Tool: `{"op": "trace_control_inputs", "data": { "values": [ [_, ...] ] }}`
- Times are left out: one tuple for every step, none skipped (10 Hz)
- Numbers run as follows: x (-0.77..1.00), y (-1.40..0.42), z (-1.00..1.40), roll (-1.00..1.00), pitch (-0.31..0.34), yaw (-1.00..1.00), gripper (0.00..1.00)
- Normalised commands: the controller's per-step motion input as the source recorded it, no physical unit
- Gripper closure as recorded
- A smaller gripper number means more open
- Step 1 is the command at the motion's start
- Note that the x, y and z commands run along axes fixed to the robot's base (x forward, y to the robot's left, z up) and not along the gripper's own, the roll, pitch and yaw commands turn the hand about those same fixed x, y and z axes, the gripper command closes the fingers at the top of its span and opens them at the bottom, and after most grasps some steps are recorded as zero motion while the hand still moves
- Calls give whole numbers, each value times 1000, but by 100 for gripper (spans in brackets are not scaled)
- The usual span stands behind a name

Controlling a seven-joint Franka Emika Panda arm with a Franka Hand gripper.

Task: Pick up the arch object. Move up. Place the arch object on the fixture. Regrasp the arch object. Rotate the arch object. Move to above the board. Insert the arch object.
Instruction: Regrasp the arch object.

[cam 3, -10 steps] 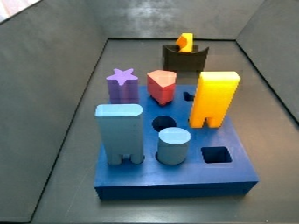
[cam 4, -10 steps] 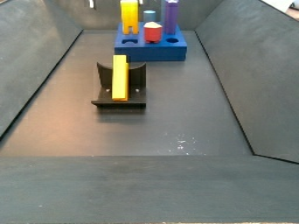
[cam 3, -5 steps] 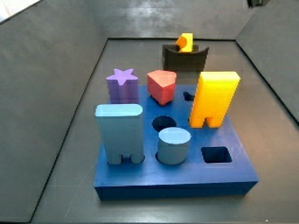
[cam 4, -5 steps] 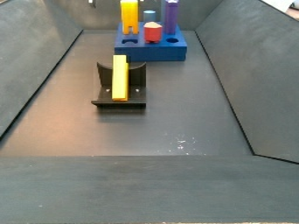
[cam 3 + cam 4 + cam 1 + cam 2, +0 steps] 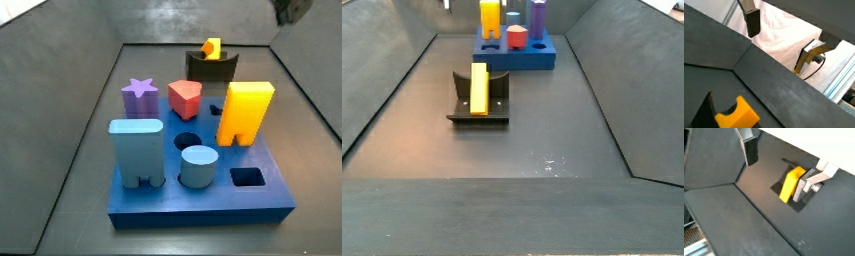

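Note:
The arch object (image 5: 478,87), a slim orange-yellow block, leans against the scooped wall of the dark fixture (image 5: 500,101). In a side view it stands up from the fixture (image 5: 210,68) as a small notched piece (image 5: 211,47). It also shows in both wrist views (image 5: 791,183) (image 5: 737,114), with the fixture (image 5: 707,110) beside it. My gripper (image 5: 781,165) (image 5: 784,37) is open and empty, high above the fixture and well apart from the arch object. It shows as a dark shape at the upper corner of a side view (image 5: 289,10). The blue board (image 5: 214,203) (image 5: 529,60) lies beyond the fixture.
On the board stand a light blue arch block (image 5: 136,150), a big yellow arch block (image 5: 246,110), a purple star (image 5: 139,97), a red piece (image 5: 186,98) and a blue cylinder (image 5: 198,165). A square hole (image 5: 246,178) and a round hole (image 5: 187,140) are open. Grey walls enclose the floor.
The gripper has come further into a side view at its upper right corner. The arch object, fixture and board have not moved.

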Motion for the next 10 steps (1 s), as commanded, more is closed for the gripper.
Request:
{"op": "trace_control_inputs", "data": {
  "values": [
    [41,73,-1000,56,2,84,0],
    [49,67,-1000,51,-30,87,0],
    [58,64,-1000,55,-49,80,0],
    [66,60,-1000,65,-61,67,0],
    [79,54,-1000,72,-70,46,0],
    [89,50,-1000,72,-66,32,0],
    [99,45,-1000,74,-59,21,0],
    [112,39,-1000,75,-56,10,0],
    [110,32,-954,75,-49,2,0],
    [96,22,-810,75,-55,1,0]
  ]
}}
